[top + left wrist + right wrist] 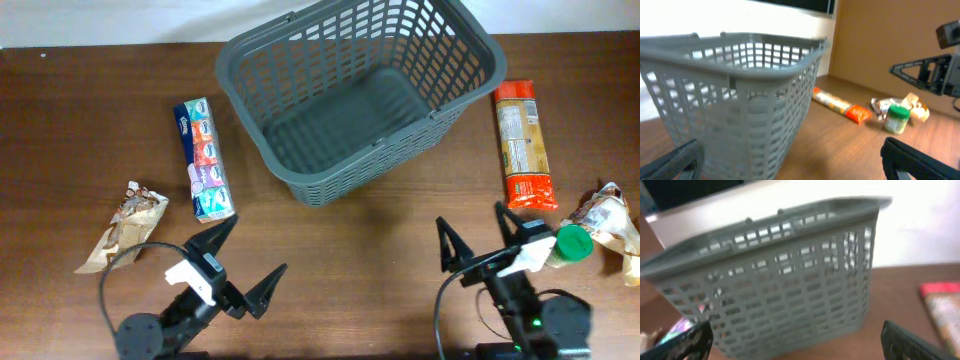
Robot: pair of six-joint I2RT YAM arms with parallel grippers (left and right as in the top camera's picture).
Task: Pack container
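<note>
wide brown surface (350, 300) under everything. container (345, 115) at upper centre of the overhead frame, empty, so packing judged not yet begun. all left to load: pasta packet (523, 145) at right, tissue pack (204, 158) at left, crinkled bags at far left (125, 228) and far right (612, 222), green-capped jar (572, 243) at lower right. left fingers (218, 237) and right fingers (447, 242) spread wide, grasping nothing. labels unreadable; far-right bag cut off at the frame edge.

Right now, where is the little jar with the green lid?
In the overhead view the small green-lidded jar stands on the right side of the brown table, between the right gripper and a crinkly snack bag.
</note>
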